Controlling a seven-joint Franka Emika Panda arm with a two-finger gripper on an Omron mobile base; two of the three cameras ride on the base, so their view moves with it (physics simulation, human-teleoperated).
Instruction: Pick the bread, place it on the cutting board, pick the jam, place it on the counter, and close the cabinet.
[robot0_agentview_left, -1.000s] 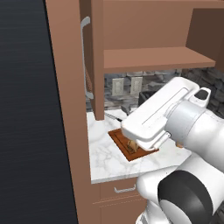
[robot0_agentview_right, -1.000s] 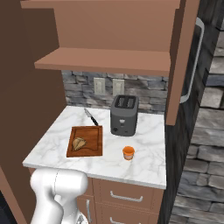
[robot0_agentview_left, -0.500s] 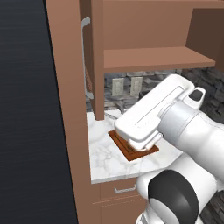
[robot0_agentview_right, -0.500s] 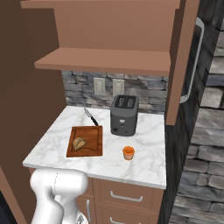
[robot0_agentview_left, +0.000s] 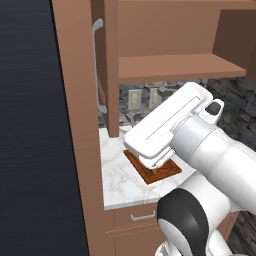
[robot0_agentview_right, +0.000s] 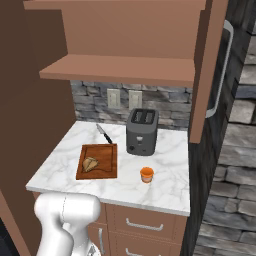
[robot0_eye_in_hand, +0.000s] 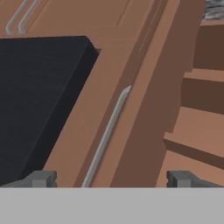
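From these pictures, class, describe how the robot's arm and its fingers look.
The arm has glossy white rounded shells, with a black band at the big joint and a small dark patch near the wrist. The gripper ends in two small grey blocky fingers.

Toaster: dark grey, two-slot, upright near the back wall. Knife: black handle, lying flat just left of the toaster. Wall outlets: two pale plates on the grey stone backsplash. Drawers: brown wood, small silver handles.
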